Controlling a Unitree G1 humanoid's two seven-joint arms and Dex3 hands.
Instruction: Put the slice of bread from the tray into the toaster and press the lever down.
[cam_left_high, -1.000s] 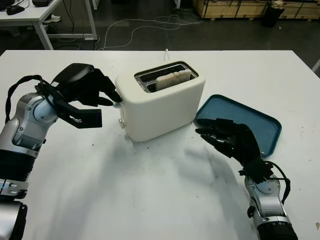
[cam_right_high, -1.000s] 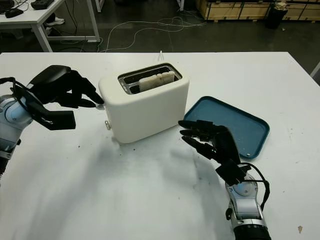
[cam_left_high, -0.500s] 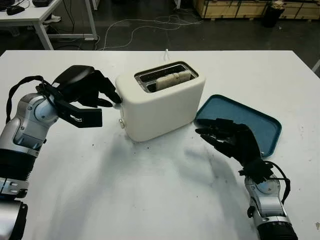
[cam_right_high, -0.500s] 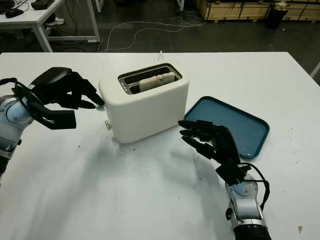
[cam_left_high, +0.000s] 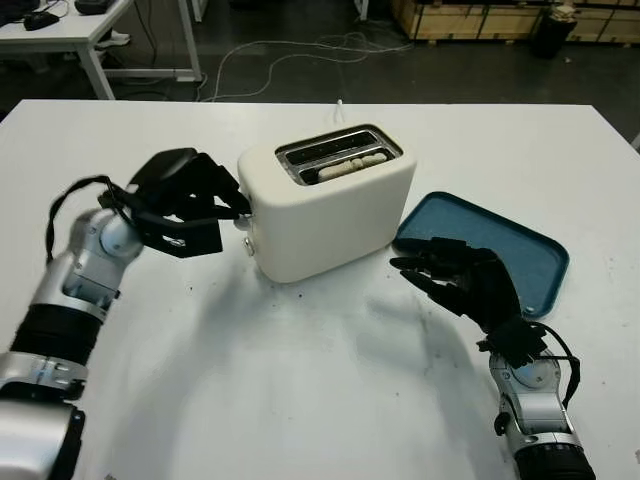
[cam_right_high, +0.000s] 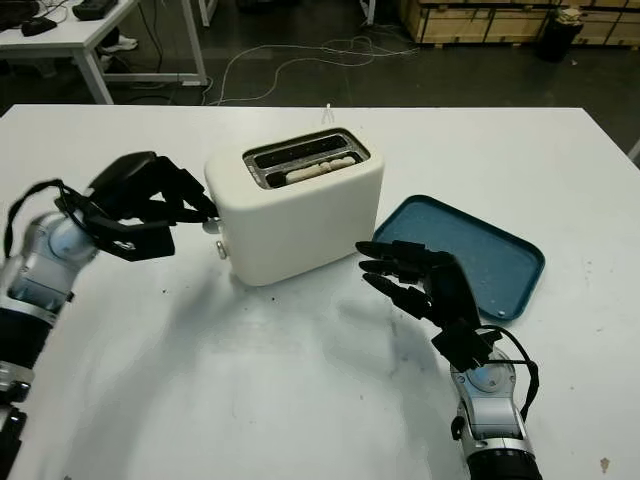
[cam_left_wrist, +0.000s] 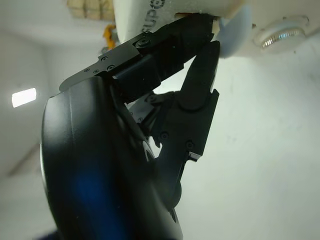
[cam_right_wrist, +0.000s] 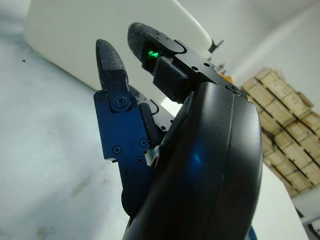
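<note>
The cream toaster (cam_left_high: 330, 215) stands mid-table with the bread slice (cam_left_high: 350, 167) sunk low in its front slot. My left hand (cam_left_high: 218, 197) is at the toaster's left end, fingers curled down onto the pale lever (cam_left_wrist: 233, 36), which sits low just above the round knob (cam_left_wrist: 280, 34). My right hand (cam_left_high: 440, 275) hovers open over the table, in front of the toaster's right end, at the near left edge of the blue tray (cam_left_high: 520, 250). The tray holds nothing.
The toaster's white cord (cam_left_high: 338, 103) runs off the table's far edge. Bare white tabletop (cam_left_high: 300, 380) spreads in front of the toaster. Beyond the table lie a dark floor with cables (cam_left_high: 300, 50) and wooden crates (cam_left_high: 470, 15).
My left hand has gone down along the toaster's end with the lever under its fingers, and the bread has dropped deeper into the slot. The right hand has stayed put.
</note>
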